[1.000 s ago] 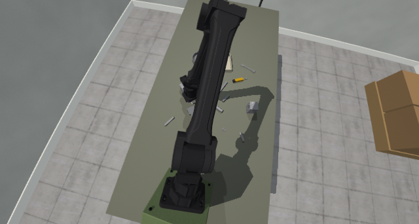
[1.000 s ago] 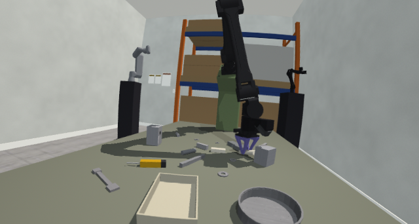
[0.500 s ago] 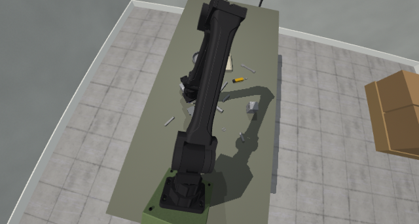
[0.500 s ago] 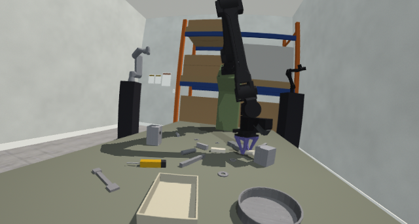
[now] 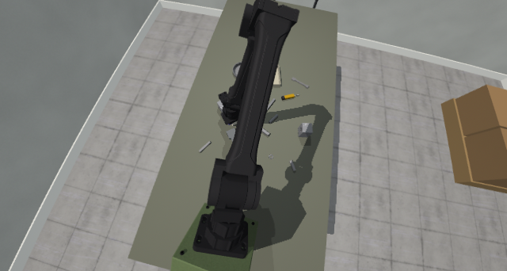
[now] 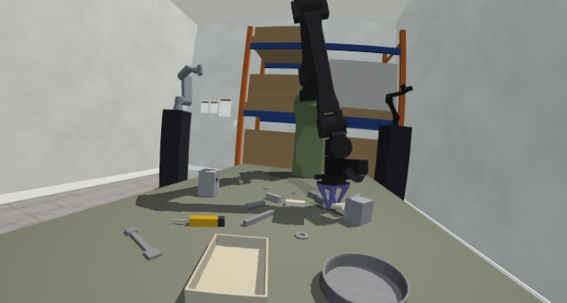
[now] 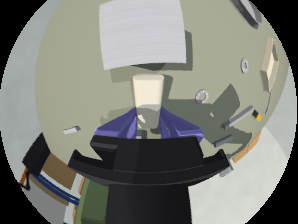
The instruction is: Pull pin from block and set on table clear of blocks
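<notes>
The pin (image 7: 148,94) (image 6: 339,204) is a short cream cylinder lying level, just above the table. My gripper (image 7: 148,110) (image 6: 332,202) (image 5: 228,117), with purple fingers, is shut on its near end. The pin's block (image 7: 141,31) (image 6: 359,210) (image 5: 219,104) is a light grey cube right in front of the pin's far end. In the wrist view a thin band of shadow shows between the pin's end and the block's face; I cannot tell whether the tip is still in the hole. In the top view the arm hides most of the gripper.
A second grey block (image 6: 208,182) (image 5: 304,130) stands across the table. A cream tray (image 6: 241,237) (image 5: 279,77), a round grey dish (image 6: 328,268) (image 5: 237,69), a yellow screwdriver (image 6: 204,221) (image 5: 289,97), a washer (image 6: 302,235) and several loose grey bars lie around.
</notes>
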Tool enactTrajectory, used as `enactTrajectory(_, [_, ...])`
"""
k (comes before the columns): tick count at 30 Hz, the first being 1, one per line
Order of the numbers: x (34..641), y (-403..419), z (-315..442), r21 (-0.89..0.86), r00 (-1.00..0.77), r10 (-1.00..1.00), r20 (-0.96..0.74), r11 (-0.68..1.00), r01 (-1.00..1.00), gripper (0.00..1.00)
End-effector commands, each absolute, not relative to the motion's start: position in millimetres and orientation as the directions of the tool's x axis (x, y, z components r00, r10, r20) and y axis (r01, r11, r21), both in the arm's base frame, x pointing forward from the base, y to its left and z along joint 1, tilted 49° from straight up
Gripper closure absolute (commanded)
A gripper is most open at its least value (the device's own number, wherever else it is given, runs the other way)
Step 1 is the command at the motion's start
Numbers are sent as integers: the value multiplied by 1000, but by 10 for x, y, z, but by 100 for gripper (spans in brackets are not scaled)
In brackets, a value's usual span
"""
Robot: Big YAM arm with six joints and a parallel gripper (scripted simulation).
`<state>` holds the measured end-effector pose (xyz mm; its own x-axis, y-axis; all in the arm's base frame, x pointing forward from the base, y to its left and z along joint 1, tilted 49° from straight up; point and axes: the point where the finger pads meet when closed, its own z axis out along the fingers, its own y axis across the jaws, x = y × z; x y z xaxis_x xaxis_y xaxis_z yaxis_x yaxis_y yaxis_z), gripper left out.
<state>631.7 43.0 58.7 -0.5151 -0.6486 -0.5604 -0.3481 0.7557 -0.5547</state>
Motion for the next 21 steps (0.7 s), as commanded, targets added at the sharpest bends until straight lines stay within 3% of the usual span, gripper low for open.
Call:
enactTrajectory(1, [6228,67,55,-542,-582,-638,-504,758,-362,100])
enactTrajectory(21, [6217,52,15,-538,-550,-642,-534,760,-364,100])
